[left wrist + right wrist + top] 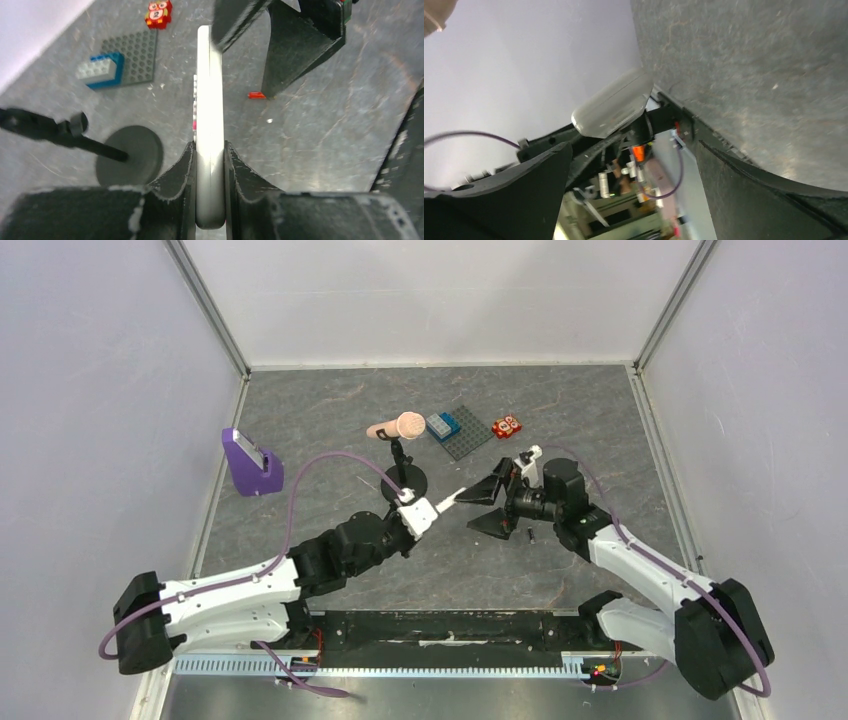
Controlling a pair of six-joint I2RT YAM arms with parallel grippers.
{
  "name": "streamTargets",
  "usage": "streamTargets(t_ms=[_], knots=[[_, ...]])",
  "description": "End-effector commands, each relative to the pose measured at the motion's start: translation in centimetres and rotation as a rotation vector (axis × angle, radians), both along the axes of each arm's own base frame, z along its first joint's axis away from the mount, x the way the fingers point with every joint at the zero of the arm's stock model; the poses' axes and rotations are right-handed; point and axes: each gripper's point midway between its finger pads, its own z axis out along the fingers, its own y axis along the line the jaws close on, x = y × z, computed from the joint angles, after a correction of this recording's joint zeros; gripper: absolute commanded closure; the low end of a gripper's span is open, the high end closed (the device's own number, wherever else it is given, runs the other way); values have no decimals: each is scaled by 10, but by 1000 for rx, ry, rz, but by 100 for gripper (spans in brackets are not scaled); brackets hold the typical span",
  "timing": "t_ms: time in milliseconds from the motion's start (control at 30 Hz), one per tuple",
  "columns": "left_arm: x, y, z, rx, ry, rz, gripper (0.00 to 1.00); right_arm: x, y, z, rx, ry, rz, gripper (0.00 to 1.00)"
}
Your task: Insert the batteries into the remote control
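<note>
Toward the left edge of the bench stood a purple stand (250, 465), well apart from the work, and I had no use for it.

Over the middle of the bench, the left jaws were clamped tight on the broad faces of the remote control (210, 100). It was off the surface and on edge, with its free end pointing to the right. I judged the grip sat at one end so that the rest of the body, and whichever face carries the battery bay, stayed reachable from the other side. The buttons faced left in the left wrist view, and I could not see the bay itself.

Toward the far edge sat a pink microphone on a black stand (400, 427), a grey studded plate (465, 432) with a blue brick on it, and a red block (509, 426). None of them was in the way.

The right jaws stood wide open and empty. They faced the remote's free end, which showed between the fingers in the right wrist view. That suited a fresh reach for a cell.

The red-orange battery (257, 95) lay on the bench just beside the right jaws. A small dark sliver (529, 533) nearby I took for the black battery. Neither was loaded yet.
</note>
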Motion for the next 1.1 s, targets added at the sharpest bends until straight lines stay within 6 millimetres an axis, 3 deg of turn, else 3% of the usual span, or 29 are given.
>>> streamTargets(t_ms=[0, 233, 533, 700, 833, 933, 1067], knots=[[-8, 8, 17, -258, 311, 188, 98, 7, -17, 6, -51, -294, 48, 3], [-42, 7, 18, -294, 575, 148, 98, 20, -21, 43, -91, -665, 119, 3], [-73, -2, 52, -398, 764, -57, 98, -5, -12, 86, -10, -1007, 324, 3], [-86, -7, 72, -372, 782, -212, 98, -25, -7, 80, 43, -1062, 435, 3], [-88, -8, 88, -371, 747, -254, 98, -54, -1, 84, 128, -1093, 485, 4], [-91, -10, 94, -360, 746, -284, 98, -65, -1, 87, 183, -1064, 475, 11], [-90, -10, 99, -368, 741, -284, 98, -75, -3, 91, 251, -1011, 465, 38]])
